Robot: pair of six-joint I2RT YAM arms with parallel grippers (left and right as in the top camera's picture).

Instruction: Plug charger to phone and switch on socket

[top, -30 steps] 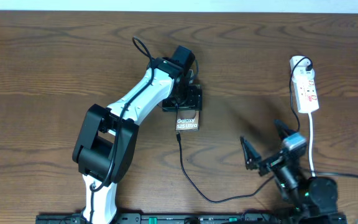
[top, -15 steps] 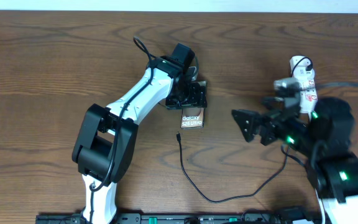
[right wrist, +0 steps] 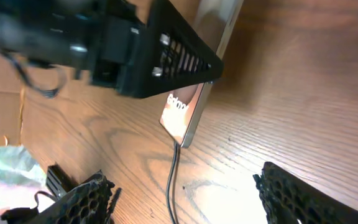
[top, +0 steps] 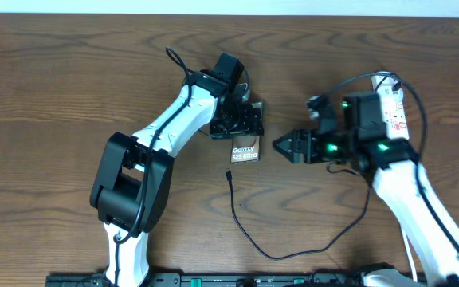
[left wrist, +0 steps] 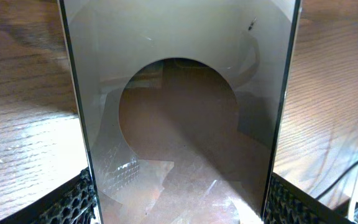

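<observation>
My left gripper (top: 241,126) is shut on the phone (top: 245,153), a bronze-grey slab with white "Galaxy" lettering, held by its long edges. In the left wrist view the phone (left wrist: 179,112) fills the frame between the mesh fingers (left wrist: 73,200). The charger (top: 249,239), a thin black cable, loops over the table, its tip (top: 228,174) just off the phone's lower corner. My right gripper (top: 287,147) stands open right of the phone. In the right wrist view it (right wrist: 191,200) straddles the cable (right wrist: 173,180) below the phone (right wrist: 188,109). The socket (top: 397,115) lies at the far right, partly hidden by my right arm.
The white cord (top: 411,251) of the strip runs down toward the front right edge. A black rail (top: 213,279) lines the table's front edge. In the right wrist view the left gripper's black body (right wrist: 135,56) looms just above the phone.
My right arm has swung up from the front edge and leftward, ending close beside the phone. The left gripper has kept its hold and shifted the phone slightly.
</observation>
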